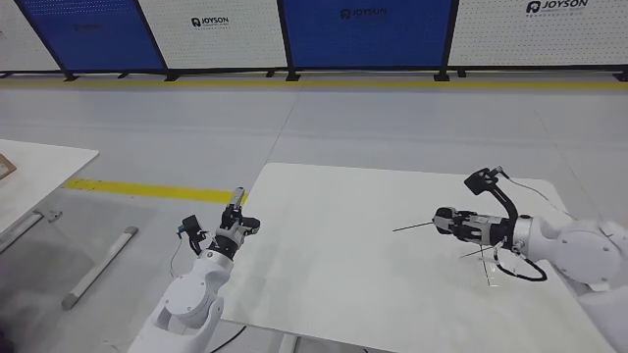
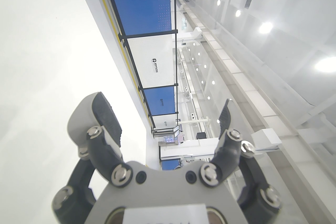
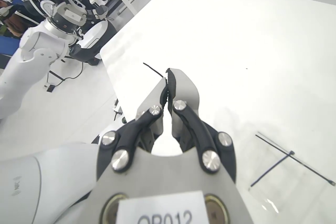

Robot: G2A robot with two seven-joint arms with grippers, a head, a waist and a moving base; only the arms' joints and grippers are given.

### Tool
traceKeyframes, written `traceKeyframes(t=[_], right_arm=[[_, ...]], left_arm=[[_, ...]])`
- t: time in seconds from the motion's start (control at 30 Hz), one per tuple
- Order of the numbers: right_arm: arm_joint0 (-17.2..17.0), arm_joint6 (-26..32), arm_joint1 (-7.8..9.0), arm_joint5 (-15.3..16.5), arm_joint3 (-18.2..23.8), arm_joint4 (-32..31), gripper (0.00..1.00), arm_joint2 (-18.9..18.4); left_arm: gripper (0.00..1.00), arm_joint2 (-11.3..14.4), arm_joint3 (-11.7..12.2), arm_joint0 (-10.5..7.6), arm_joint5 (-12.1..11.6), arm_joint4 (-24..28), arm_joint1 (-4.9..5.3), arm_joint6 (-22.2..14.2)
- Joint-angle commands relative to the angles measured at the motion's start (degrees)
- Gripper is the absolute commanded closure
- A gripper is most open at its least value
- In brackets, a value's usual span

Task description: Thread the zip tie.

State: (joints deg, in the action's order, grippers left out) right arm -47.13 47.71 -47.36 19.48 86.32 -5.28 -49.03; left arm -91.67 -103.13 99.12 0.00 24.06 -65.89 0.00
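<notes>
Closest to the robot, on the right side of the table (image 1: 334, 284), two spare zip ties (image 3: 302, 163) lie crossed over each other, on a clear plastic bag (image 3: 262, 200). A little farther, the right gripper (image 3: 166, 76) hangs above the table with its fingers pressed together on the zip tie (image 1: 412, 226), whose free part points to the left. At the left edge of the table the left gripper (image 2: 170, 114) is raised. Its fingers are wide apart with nothing between them, and it is well apart from the tie.

I think the main risk is the thin strap itself. It seems to be pinched near one end, so the long free part may bend or turn in the pads when the other arm comes to meet it, and the tail would then miss the small head. I cannot tell which end is inside the grip.

The top view gives the whole free length of the tie and the wide gap between both grippers. The right wrist view gives instead the closed pads, with a short tip past them. The left wrist view looks toward the hall and makes the open fingers plain.
</notes>
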Motion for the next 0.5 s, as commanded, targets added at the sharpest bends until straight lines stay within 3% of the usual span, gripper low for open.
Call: traceKeyframes(t=[0.0,0.1,0.2,0.47], right_arm=[[-0.2,-0.8,-0.01,-0.5,0.1,-0.8,1.0,-0.1],[-0.9,-5.1,-0.11,-2.6,1.8,-7.5,1.0,-0.3],[-2.1,-9.7,-0.15,0.0,3.8,-13.4,1.0,-0.4],[-4.5,-14.5,0.36,0.0,9.7,-26.3,1.0,2.2]], left_arm=[[0.0,0.0,0.0,0.0,0.0,0.0,0.0,0.0],[0.0,0.0,0.0,0.0,0.0,0.0,0.0,0.0],[0.0,0.0,0.0,0.0,0.0,0.0,0.0,0.0],[0.0,0.0,0.0,0.0,0.0,0.0,0.0,0.0]])
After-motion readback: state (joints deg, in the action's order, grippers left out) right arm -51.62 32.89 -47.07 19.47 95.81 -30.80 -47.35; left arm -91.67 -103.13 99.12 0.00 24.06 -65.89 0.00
